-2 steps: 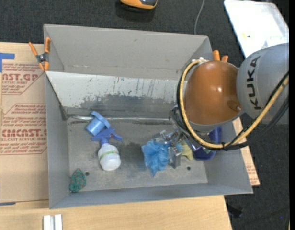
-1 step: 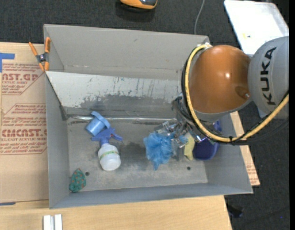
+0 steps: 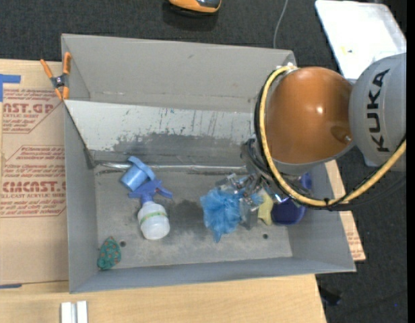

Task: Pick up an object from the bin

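Gripper (image 3: 242,195) is low at the right side of the bin (image 3: 160,66), against a ragged light-blue tuft (image 3: 221,212) that lies right of centre, near the front wall. Whether the gripper is apart or clamped cannot be told. Just right of it are a yellow piece (image 3: 266,211) and a dark blue cup (image 3: 288,211), close to the right wall. Bare floor separates the tuft from a spray bottle (image 3: 148,210) left of centre. A teal lump (image 3: 110,253) occupies the front-left corner.

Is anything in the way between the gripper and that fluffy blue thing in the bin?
Nothing visible does. The gripper sits at the right edge of the fluffy blue thing. A yellow piece and a dark blue object lie on the gripper's far side.
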Tool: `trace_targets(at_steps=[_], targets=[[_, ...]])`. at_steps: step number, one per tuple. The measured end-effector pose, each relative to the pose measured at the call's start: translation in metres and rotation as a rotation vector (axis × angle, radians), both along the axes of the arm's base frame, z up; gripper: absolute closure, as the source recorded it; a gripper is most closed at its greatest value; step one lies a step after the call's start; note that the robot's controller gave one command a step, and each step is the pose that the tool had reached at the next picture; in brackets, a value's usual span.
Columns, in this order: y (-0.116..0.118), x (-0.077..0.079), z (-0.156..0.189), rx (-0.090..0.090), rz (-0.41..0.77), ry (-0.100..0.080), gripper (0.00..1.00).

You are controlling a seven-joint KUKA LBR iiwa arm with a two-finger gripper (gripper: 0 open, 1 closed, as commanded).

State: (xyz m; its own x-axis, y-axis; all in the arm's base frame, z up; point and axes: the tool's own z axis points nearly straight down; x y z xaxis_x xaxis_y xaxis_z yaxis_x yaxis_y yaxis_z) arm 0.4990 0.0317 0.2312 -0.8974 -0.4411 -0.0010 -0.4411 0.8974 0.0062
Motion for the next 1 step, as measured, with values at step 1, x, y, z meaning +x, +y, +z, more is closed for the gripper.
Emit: trace_targets(at_steps=[1], targets=[[0.0243, 0.0124, -0.0542, 0.0, 0.187, -0.003, 1.0]])
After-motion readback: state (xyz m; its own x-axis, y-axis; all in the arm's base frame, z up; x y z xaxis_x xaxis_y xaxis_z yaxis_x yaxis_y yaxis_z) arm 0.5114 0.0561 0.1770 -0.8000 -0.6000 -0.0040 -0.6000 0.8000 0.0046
